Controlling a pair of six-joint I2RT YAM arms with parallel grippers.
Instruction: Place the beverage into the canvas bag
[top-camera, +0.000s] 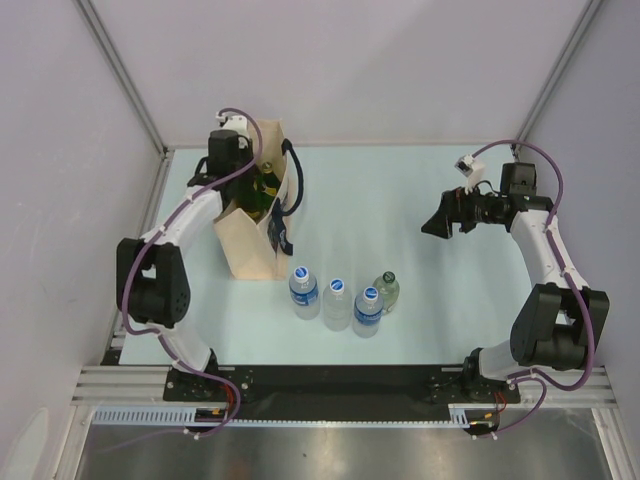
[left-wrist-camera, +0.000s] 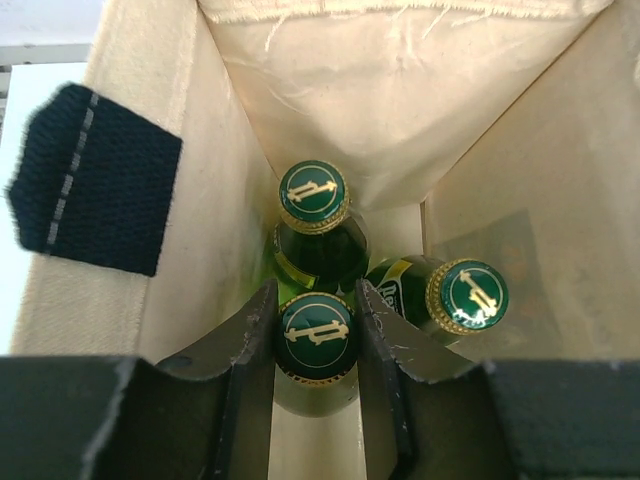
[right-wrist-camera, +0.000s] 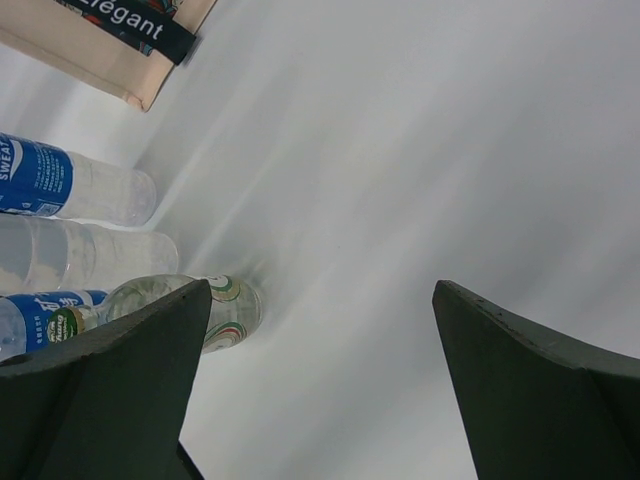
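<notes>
The beige canvas bag (top-camera: 250, 250) stands upright at the back left, its navy handles (top-camera: 291, 195) hanging over the side. My left gripper (top-camera: 258, 188) reaches down into its open top. In the left wrist view the bag's inner wall (left-wrist-camera: 400, 100) surrounds three green glass bottles with gold-trimmed caps. My left gripper (left-wrist-camera: 315, 290) is shut on the neck of the nearest bottle (left-wrist-camera: 315, 335); the two others (left-wrist-camera: 313, 195) (left-wrist-camera: 467, 295) stand beside it. My right gripper (top-camera: 437, 220) (right-wrist-camera: 322, 285) is open and empty, raised over the table at the right.
Three clear water bottles with blue caps (top-camera: 304, 290) (top-camera: 337, 303) (top-camera: 368, 310) and a clear bottle with a green cap (top-camera: 387, 290) stand in a row in front of the bag. They also show in the right wrist view (right-wrist-camera: 200, 305). A navy handle (left-wrist-camera: 95, 180) hangs over the bag's left rim.
</notes>
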